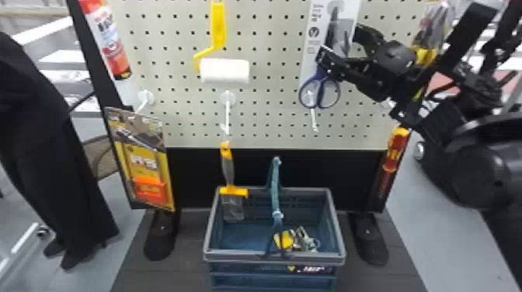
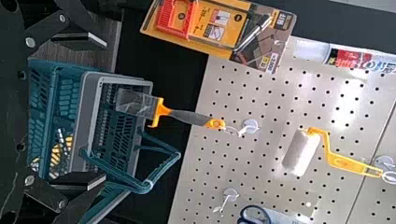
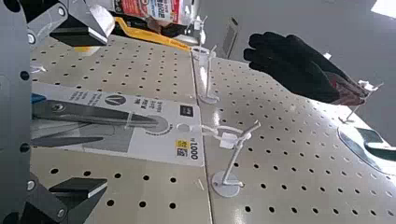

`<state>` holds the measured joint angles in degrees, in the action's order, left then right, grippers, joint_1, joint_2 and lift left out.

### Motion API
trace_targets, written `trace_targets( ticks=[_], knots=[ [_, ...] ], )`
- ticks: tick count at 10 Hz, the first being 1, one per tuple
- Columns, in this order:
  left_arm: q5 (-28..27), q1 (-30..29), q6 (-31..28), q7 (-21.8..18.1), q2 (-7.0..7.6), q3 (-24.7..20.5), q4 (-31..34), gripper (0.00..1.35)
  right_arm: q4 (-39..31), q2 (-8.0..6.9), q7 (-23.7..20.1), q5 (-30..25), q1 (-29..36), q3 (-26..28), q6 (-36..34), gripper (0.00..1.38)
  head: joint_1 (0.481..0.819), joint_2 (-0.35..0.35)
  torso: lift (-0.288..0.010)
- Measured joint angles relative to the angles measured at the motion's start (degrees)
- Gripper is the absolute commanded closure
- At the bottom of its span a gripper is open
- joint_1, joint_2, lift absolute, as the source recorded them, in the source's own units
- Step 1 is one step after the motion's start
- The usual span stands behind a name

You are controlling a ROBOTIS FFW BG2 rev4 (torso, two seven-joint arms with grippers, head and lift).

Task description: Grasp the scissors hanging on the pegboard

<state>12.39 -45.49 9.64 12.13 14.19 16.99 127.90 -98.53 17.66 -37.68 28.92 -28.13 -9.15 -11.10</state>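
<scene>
One pair of blue-handled steel scissors [image 1: 319, 91], blades partly hidden, hangs between the right gripper's [image 3: 103, 107] parted jaws; the left gripper's [image 2: 100, 112] jaws also gape.

- The scissors [image 1: 319, 91]: blades partly hidden behind the right gripper [image 1: 343, 46]; their card [image 1: 316, 23] runs off the head view's top edge.
- Yellow paint roller [image 1: 224, 70]: the handle's top is cut off.
- Small objects [image 1: 295, 238] in the basket [image 1: 240, 256]: too blurred to identify.
</scene>
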Motion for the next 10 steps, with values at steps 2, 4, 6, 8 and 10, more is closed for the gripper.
trace_targets(
  ticks=[2,4,6,8,10],
  knots=[
    [0.0,0.43,-0.11,0.0,-0.07,0.17,-0.29,0.29,2.12,1.06,0.07,1.66,-3.44,-2.63,-0.25,0.59,0.549,0.0,-0.1],
    [0.11,1.0,-0.15,0.0,0.13,0.49,-0.59,0.29,3.11,1.4,0.15,2.88,-4.62,-3.77,-0.75,0.99,0.549,0.0,-0.1],
    [0.17,0.96,-0.11,0.0,0.14,0.5,-0.64,0.29,3.06,1.42,0.15,2.7,-4.49,-3.85,-0.81,1.21,0.549,0.0,-0.1],
    [0.18,0.92,0.01,0.0,0.19,0.5,-0.62,0.29,2.49,1.42,0.15,1.96,-4.38,-3.85,-1.07,1.29,0.549,0.0,-0.1],
    [0.18,0.83,0.03,0.0,0.22,0.5,-0.59,0.29,2.41,1.42,0.15,1.61,-4.3,-3.8,-1.11,1.29,0.549,0.0,-0.1]
  ],
)
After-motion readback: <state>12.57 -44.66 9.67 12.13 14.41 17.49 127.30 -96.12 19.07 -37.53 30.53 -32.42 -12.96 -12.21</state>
